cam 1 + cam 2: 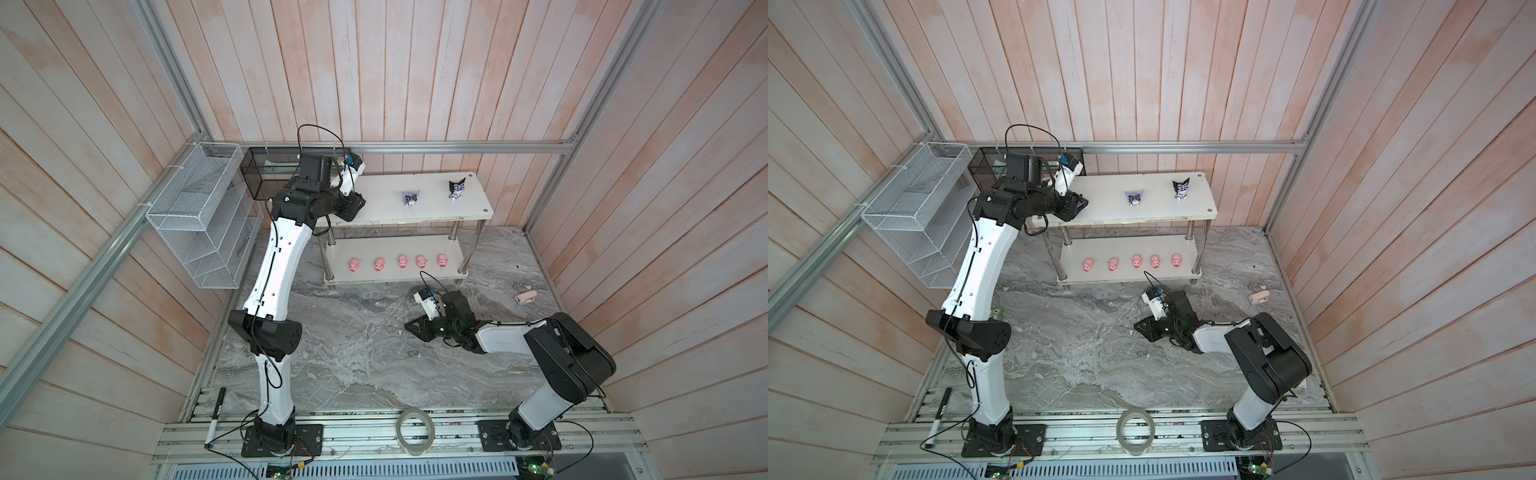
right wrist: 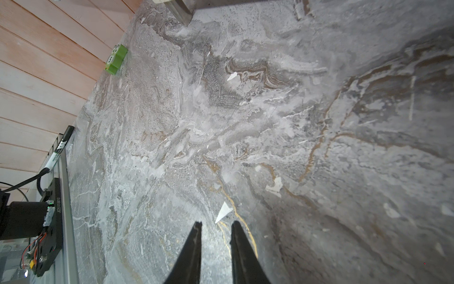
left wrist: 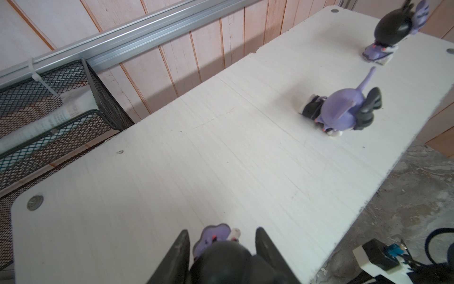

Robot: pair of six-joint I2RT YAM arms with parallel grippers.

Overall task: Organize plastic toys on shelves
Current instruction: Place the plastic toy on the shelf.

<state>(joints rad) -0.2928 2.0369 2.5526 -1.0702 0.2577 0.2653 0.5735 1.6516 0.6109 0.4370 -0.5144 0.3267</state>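
Note:
The shelves (image 1: 374, 210) stand at the back, two white boards on chrome legs. Several pink pigs (image 1: 402, 261) sit in a row on the lower board (image 1: 1125, 277). Two black-purple figurines (image 1: 410, 198) (image 1: 456, 190) are on the top board, one lying and one upright. A third figurine (image 3: 216, 243) rests on the top board's left end between the fingers of my left gripper (image 3: 222, 231), which is open with slim gaps at both tips. My right gripper (image 2: 216, 222) hovers low over the marble floor, narrowly open and empty.
A black mesh basket (image 1: 266, 174) and a white wire rack (image 1: 199, 216) hang at the left, close to my left arm. A green toy marked 5 (image 2: 116, 59) lies by the left wall. A tape roll (image 1: 415, 430) and a marker (image 1: 216, 415) lie at the front rail.

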